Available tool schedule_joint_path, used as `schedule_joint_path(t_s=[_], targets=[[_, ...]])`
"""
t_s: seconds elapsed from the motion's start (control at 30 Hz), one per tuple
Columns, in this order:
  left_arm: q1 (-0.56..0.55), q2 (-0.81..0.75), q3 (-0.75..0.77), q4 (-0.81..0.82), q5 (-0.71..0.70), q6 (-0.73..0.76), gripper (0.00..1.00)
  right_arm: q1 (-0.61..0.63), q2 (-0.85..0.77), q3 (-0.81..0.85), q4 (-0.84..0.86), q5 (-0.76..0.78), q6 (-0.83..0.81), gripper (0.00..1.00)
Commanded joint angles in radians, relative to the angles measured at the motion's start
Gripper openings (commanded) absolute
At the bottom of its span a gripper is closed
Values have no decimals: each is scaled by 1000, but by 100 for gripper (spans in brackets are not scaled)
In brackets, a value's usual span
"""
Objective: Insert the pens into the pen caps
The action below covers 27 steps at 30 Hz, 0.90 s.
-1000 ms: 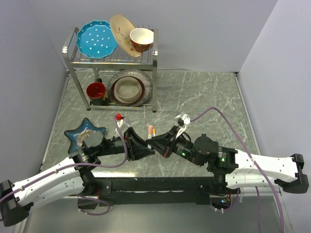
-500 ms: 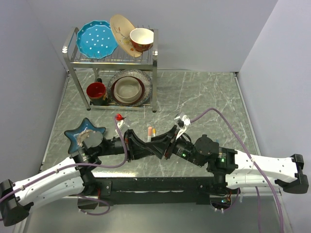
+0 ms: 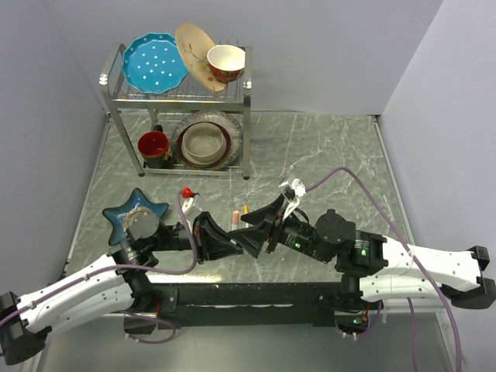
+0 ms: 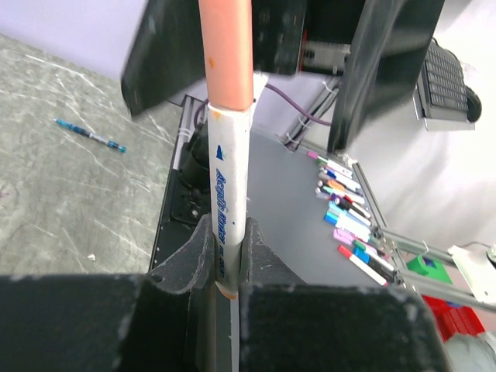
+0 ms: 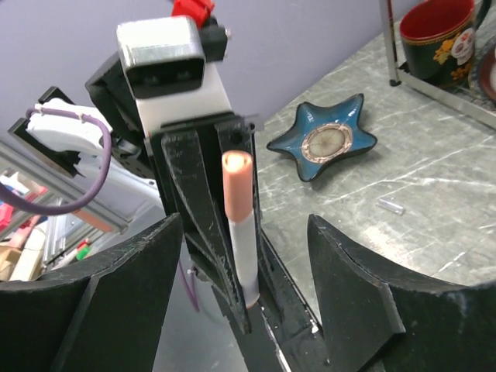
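A white-barrelled pen [image 4: 231,194] with an orange pen cap [image 4: 226,54] on its end stands upright in my left gripper [image 4: 227,256], which is shut on the barrel's lower part. In the top view the capped end [image 3: 235,217] sticks out beyond the left gripper [image 3: 229,235]. My right gripper [image 5: 248,294] faces it with its jaws wide apart on either side of the pen [image 5: 244,248], touching nothing; it sits just right of it [image 3: 248,235]. A dark blue pen [image 4: 90,136] lies on the table. A small clear cap [image 5: 390,205] lies near the star dish.
A blue star-shaped dish [image 3: 136,211] sits left of the grippers. At the back left stands a metal rack [image 3: 246,101] with plates, bowls and a red mug [image 3: 153,146]. A thin orange-tipped piece [image 3: 246,208] lies just beyond the grippers.
The left gripper has shut on the white pen. The right gripper, shut a second ago, has opened wide and let go. The left arm has shifted slightly towards the near edge.
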Motion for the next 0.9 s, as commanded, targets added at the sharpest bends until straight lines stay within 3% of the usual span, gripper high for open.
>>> schedule_joint_path(t_s=[0.0,0.2,0.33,0.53,0.87], targets=[[1,1,2,25,59,25,1,6,0,80,-29,55,-43,72],[1,-15,-3,26,69,17,1,6,25,121,-37,37,-74,69],[1,-26,-9,34,77,15,1,6,40,138,-43,23,-85,58],[1,-19,0,40,102,20,1,4,34,129,-23,9,-93,49],[1,14,5,38,109,29,1,4,40,126,-14,-5,-106,58]])
